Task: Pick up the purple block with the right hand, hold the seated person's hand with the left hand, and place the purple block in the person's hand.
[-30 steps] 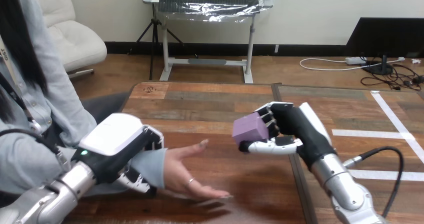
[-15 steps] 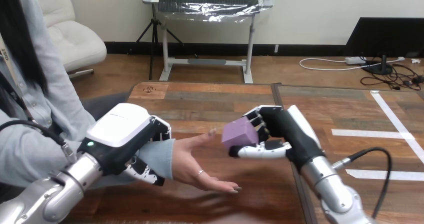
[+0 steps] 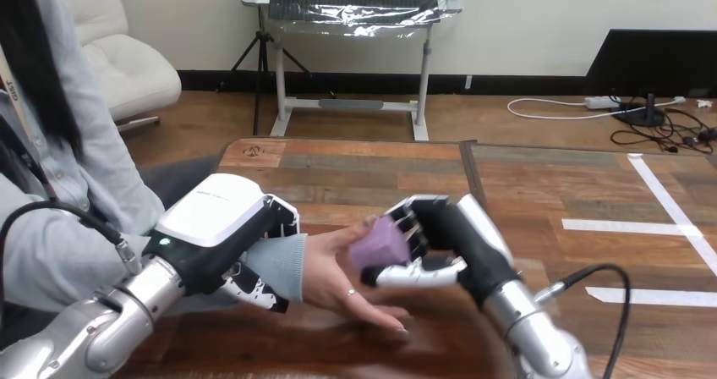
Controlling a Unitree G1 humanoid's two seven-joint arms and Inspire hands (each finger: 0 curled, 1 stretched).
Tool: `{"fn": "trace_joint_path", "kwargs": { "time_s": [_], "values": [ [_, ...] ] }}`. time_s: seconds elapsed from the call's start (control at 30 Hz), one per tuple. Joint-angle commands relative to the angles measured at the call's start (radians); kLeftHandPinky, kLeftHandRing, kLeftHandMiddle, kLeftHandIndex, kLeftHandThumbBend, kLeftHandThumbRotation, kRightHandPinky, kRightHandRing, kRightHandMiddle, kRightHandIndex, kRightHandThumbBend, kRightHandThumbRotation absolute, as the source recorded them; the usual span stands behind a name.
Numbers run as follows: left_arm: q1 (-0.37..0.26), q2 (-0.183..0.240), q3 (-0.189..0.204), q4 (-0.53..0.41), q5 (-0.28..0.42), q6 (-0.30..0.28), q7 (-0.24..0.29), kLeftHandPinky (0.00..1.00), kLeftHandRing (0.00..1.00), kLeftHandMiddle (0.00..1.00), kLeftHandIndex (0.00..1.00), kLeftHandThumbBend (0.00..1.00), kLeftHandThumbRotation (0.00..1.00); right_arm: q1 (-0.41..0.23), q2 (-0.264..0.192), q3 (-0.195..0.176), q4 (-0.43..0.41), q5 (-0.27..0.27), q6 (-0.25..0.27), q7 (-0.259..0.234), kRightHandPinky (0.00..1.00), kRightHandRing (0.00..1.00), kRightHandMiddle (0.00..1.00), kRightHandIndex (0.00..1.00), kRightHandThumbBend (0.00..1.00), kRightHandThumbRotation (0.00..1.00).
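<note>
Purple block [image 3: 380,244] is pinched in my right hand [image 3: 452,237], fingers against its right face, thumb below it. I read the block as sitting directly over the person's hand [image 3: 331,271], which lies open, its back toward me, above the wooden table [image 3: 355,172]. I cannot tell whether block and hand touch. My left hand [image 3: 221,220] lies across the person's wrist [image 3: 283,265], sleeve-covered, with its fingers [image 3: 254,290] curled round underneath.
</note>
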Motion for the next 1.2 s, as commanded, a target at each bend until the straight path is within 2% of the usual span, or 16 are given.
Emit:
{"fn": "trace_joint_path", "kwargs": {
  "time_s": [0.0,0.13,0.4,0.83,1.03,1.17],
  "values": [
    [-0.116,-0.028,0.035,-0.059,-0.025,-0.001,0.005,0.32,0.34,0.38,0.38,0.84,0.0,-0.011,0.011,0.008,-0.071,-0.001,-0.02,-0.004,0.3,0.35,0.42,0.49,0.76,0.0],
    [-0.117,-0.031,0.034,-0.062,-0.024,0.002,0.0,0.33,0.34,0.38,0.39,0.84,0.0,0.006,0.018,0.014,-0.087,0.006,-0.021,0.017,0.29,0.34,0.42,0.49,0.76,0.0],
    [-0.123,-0.039,0.029,-0.04,-0.017,-0.02,0.025,0.32,0.33,0.37,0.38,0.85,0.0,0.041,0.026,0.024,-0.127,0.001,-0.026,0.024,0.29,0.34,0.41,0.49,0.77,0.0],
    [-0.124,-0.046,0.027,-0.034,-0.02,-0.026,0.016,0.32,0.33,0.37,0.39,0.84,0.0,0.103,0.026,0.037,-0.235,0.016,0.0,0.069,0.3,0.34,0.42,0.49,0.76,0.0],
    [-0.128,-0.051,0.021,-0.013,-0.008,-0.043,0.04,0.32,0.33,0.37,0.38,0.85,0.0,0.143,0.026,0.045,-0.314,0.01,0.034,0.073,0.29,0.34,0.41,0.48,0.77,0.0],
    [-0.13,-0.054,0.018,-0.003,-0.002,-0.047,0.048,0.32,0.33,0.37,0.38,0.86,0.0,0.17,0.022,0.049,-0.382,0.009,0.081,0.086,0.29,0.34,0.41,0.48,0.77,0.0]
  ]
}}
